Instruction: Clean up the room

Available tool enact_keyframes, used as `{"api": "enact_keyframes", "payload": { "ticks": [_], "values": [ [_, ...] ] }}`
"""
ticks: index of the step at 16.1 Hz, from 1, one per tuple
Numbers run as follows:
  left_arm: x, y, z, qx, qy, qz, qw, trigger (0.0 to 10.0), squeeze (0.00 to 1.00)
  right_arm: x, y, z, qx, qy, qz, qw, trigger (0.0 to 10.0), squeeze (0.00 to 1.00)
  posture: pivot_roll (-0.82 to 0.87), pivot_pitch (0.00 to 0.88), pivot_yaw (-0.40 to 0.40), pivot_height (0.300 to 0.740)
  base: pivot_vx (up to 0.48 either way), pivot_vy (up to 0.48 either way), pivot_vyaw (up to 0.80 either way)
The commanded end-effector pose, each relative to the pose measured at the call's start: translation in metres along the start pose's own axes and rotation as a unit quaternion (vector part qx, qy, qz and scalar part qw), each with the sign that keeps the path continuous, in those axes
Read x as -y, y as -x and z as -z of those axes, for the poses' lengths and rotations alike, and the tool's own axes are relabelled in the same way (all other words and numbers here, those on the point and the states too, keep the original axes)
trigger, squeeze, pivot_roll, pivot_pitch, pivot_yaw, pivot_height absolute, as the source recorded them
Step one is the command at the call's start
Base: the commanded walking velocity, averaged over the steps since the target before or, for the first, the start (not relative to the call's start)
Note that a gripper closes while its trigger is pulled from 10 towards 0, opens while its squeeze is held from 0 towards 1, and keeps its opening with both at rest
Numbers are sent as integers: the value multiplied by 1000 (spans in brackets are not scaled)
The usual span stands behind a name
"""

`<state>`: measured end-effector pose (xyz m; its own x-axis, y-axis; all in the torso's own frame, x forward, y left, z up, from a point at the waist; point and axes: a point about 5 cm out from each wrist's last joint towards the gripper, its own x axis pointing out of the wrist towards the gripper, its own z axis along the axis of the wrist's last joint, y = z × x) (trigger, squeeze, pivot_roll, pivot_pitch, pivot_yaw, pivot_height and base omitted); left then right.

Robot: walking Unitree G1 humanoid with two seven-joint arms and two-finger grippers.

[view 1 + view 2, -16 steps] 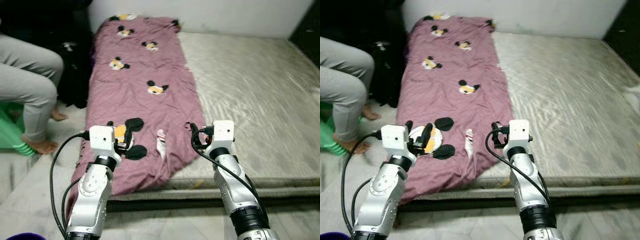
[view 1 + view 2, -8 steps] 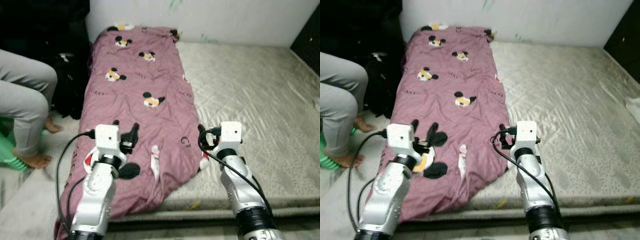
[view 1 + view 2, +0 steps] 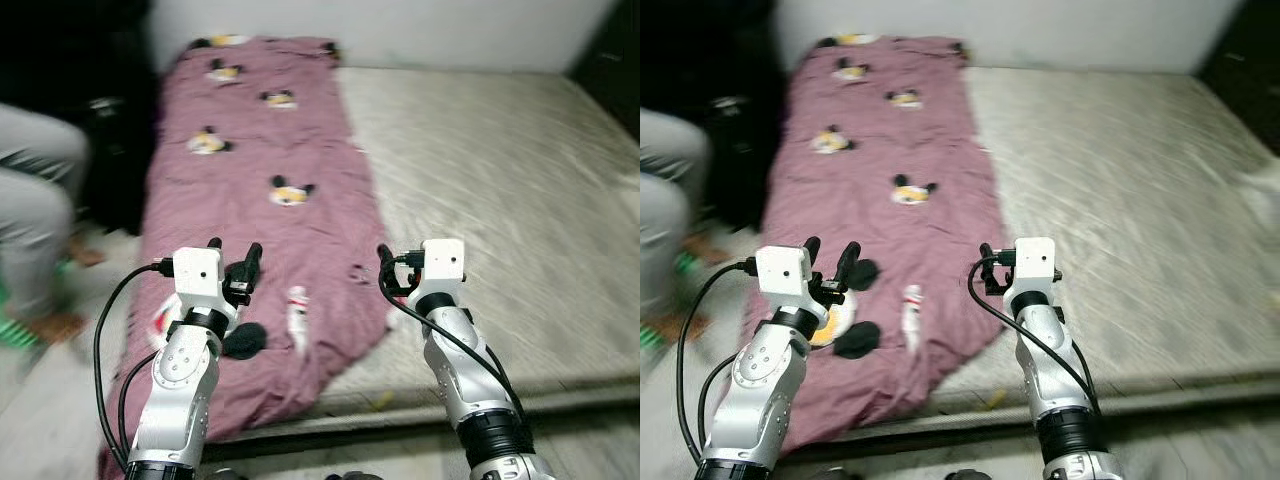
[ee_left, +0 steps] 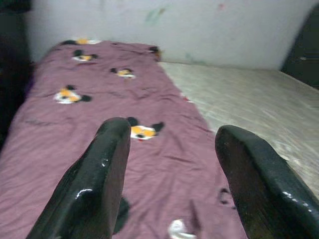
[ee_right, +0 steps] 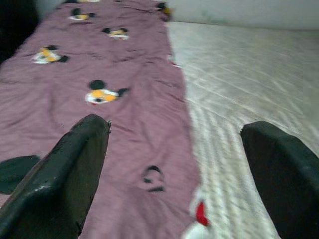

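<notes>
You are facing a soft, light mauve cartoon-print cotton sheet lying along the left edge of the bare grey mattress; left gripper and right gripper are both hovering spread wide and empty, so pinch its near hem.

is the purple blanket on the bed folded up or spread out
Spread out. The purple blanket lies flat in one long strip along the mattress, its near end drooping over the edge. Both tools hover open above it.

A person's grey-trousered leg showed at the left edge, a bare foot on the floor (blurred). A dark bag stood between the leg and the bed, a white wall behind.
</notes>
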<state>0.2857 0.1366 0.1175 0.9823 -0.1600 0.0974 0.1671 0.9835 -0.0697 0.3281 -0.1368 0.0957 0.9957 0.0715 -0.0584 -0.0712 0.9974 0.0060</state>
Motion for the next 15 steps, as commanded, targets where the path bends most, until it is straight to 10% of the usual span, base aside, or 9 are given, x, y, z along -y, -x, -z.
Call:
{"api": "enact_keyframes", "payload": {
  "ticks": [1, 11, 15],
  "values": [
    [1, 0, 1, -5, -4, 2, 1000, 10000, 0, 3, 1, 2, -8, -2, 4, 1000, 10000, 0, -17, 126, -75, 740, 0, 0, 0],
    [-6, 1, -5, 3, -23, -25, 999, 10000, 0, -2, -1, 4, -18, 13, -22, 1000, 10000, 0, -15, 132, -74, 740, 0, 0, 376],
    [-27, 28, -13, -5, -43, -57, 997, 10000, 0, 12, 0, 8, -31, 11, -1, 999, 10000, 0, 20, 150, -61, 740, 0, 0, 123]
  ]
}}
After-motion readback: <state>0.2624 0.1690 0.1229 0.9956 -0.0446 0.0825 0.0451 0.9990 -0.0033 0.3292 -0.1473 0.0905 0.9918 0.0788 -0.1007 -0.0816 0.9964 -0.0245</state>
